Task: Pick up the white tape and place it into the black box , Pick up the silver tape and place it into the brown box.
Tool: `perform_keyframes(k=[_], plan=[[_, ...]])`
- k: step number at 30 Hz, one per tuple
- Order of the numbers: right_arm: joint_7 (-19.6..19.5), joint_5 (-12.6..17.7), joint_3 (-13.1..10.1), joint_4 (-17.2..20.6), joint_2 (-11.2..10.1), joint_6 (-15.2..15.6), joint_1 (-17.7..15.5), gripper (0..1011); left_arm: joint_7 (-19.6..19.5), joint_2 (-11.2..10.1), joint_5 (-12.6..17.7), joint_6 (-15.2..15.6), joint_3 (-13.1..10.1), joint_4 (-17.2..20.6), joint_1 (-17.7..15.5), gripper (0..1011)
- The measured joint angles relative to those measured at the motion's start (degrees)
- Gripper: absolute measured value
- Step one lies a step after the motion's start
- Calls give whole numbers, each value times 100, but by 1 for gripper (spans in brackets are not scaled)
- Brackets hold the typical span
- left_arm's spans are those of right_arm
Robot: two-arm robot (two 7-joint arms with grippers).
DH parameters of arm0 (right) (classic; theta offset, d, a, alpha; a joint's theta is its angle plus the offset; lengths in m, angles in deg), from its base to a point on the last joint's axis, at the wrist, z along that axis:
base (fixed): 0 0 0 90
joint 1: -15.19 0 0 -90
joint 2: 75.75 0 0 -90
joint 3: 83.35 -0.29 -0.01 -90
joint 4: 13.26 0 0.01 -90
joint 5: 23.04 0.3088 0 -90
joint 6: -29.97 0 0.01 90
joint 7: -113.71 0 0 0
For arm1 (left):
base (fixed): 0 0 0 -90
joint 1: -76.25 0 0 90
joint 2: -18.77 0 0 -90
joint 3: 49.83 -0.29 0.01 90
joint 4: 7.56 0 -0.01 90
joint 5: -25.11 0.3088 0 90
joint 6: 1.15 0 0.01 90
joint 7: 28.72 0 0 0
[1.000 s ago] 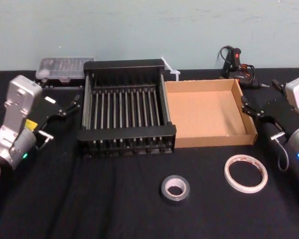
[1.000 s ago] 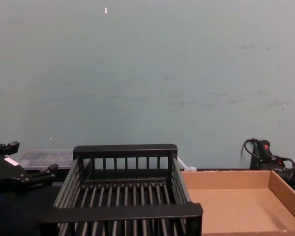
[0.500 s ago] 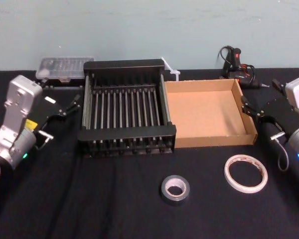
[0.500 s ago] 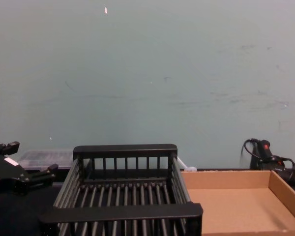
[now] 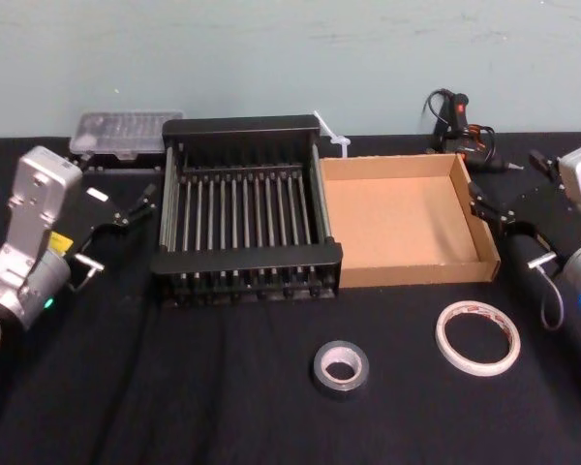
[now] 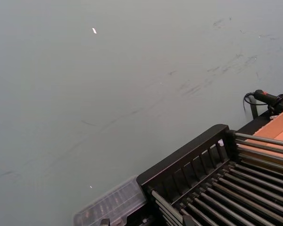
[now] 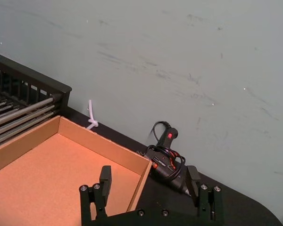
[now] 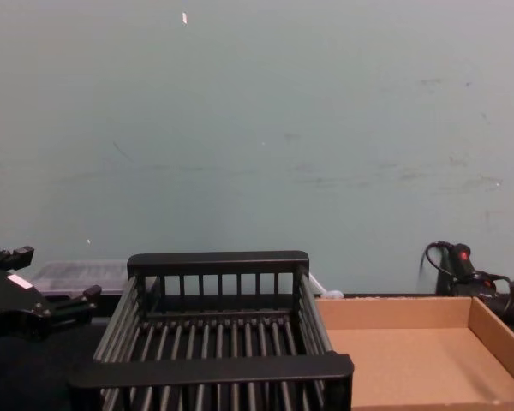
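Only the right arm has shifted a little since half a second ago. Its tool (image 5: 508,194) hovers just beside the right wall of the brown box (image 5: 407,271), with jaws spread wide and nothing in them. The left tool (image 5: 116,181) is parked left of the black box (image 5: 247,259), also open and empty. Both tapes lie on the bench (image 5: 174,387) in front of the boxes: the white tape (image 5: 479,366) before the brown box and the silver tape (image 5: 321,368) nearer the middle. I judge that the reach for the white tape is only beginning. The right tool must come back toward the robot and descend over the ring. Red print on the white tape's core is too small to read.
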Motion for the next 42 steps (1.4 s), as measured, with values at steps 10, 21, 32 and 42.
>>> perform_keyframes(k=[10, 21, 32, 42], plan=[[253, 203, -266, 454, -134, 257, -280, 1002, 0, 0, 0, 0, 0, 0, 0, 1001], [622, 724, -777, 1260, -461, 749, -881, 1003, 0, 0, 0, 0, 0, 0, 0, 1001], [756, 1163, -1346, 1958, -671, 1073, -1739, 1003, 0, 0, 0, 0, 0, 0, 0, 1001], [989, 1462, -1665, 2221, -769, 1452, -2292, 1003, 0, 0, 0, 0, 0, 0, 0, 1001]])
